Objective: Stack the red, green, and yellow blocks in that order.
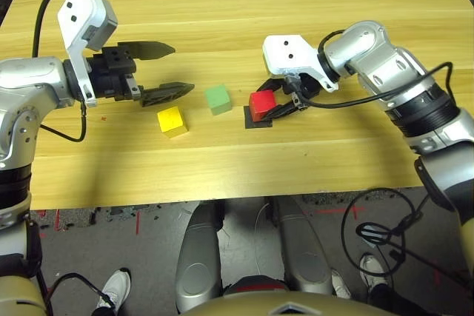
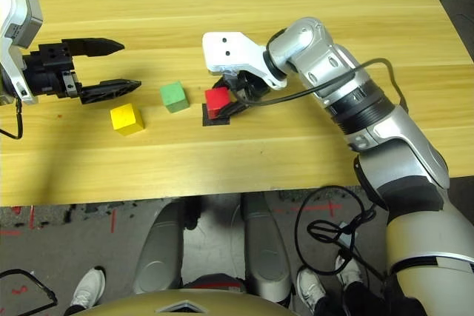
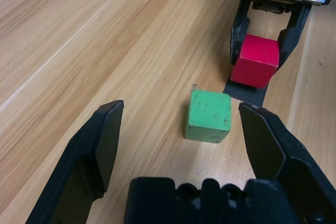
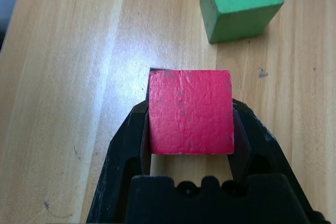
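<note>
My right gripper (image 1: 272, 101) is shut on the red block (image 1: 261, 103), which sits over a flat black square patch (image 1: 257, 119) on the table. The green block (image 1: 218, 98) lies just left of it, apart from it. Further left and nearer to me lies the yellow block (image 1: 172, 120). My left gripper (image 1: 180, 69) hovers open to the left of the green block, fingers pointing right with nothing between them. In the left wrist view the green block (image 3: 209, 115) lies ahead between the open fingers, with the red block (image 3: 256, 60) beyond it.
The wooden table (image 1: 237, 5) stretches far back behind the blocks. Its front edge runs close below the yellow block. Black cables hang from both arms, and cables lie on the floor (image 1: 378, 231) below the table's right side.
</note>
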`<state>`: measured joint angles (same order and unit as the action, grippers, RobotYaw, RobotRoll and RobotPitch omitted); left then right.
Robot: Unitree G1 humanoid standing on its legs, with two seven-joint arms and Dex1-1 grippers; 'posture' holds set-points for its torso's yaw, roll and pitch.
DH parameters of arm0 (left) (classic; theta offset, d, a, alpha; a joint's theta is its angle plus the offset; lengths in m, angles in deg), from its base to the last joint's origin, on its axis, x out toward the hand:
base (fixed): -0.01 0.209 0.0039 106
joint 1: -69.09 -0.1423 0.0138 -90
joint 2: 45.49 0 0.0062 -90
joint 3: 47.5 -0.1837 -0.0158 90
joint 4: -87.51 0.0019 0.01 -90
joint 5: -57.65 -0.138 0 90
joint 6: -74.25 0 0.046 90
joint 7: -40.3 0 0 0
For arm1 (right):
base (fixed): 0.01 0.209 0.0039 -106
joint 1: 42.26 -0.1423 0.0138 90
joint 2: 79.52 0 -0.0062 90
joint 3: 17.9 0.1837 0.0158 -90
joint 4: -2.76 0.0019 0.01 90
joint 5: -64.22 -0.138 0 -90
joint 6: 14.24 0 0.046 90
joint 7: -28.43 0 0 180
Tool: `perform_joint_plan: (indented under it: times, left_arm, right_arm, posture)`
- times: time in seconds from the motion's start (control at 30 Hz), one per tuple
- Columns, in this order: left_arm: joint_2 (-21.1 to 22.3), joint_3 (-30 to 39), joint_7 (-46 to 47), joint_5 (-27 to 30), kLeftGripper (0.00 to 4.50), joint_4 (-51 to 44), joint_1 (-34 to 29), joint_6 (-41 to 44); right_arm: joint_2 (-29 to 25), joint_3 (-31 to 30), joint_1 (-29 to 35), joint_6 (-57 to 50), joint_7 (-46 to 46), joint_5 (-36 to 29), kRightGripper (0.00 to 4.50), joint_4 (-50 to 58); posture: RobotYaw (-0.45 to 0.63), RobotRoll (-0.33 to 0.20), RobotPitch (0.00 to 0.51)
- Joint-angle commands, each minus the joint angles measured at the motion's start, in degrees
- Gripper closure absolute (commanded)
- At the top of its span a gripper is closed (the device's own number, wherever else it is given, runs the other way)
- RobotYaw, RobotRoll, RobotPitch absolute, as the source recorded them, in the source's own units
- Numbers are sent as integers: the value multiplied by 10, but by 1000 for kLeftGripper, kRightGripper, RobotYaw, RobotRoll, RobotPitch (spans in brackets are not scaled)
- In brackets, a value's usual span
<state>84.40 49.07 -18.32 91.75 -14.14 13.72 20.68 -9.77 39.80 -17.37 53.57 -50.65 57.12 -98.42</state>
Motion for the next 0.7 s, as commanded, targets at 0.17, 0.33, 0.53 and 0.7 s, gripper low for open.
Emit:
perform_joint_plan:
  times: [0.17,0.33,0.53,0.7]
  left_arm:
    - [-1,4,2,-2,0,-7,-5,4]
    - [-2,2,4,-1,0,-9,-2,8]
    - [-1,2,3,-2,0,-7,-2,8]
    - [-5,1,4,-2,0,-8,-2,8]
  right_arm:
    - [13,17,28,-24,-4,18,2452,43]
    - [16,22,40,-29,-4,24,2452,53]
    - [16,25,45,-23,-3,30,2452,52]
    - [17,30,49,-16,-5,36,2452,52]
  posture:
    - [382,-63,332]
    - [381,-56,339]
    - [379,-56,346]
    - [376,-61,350]
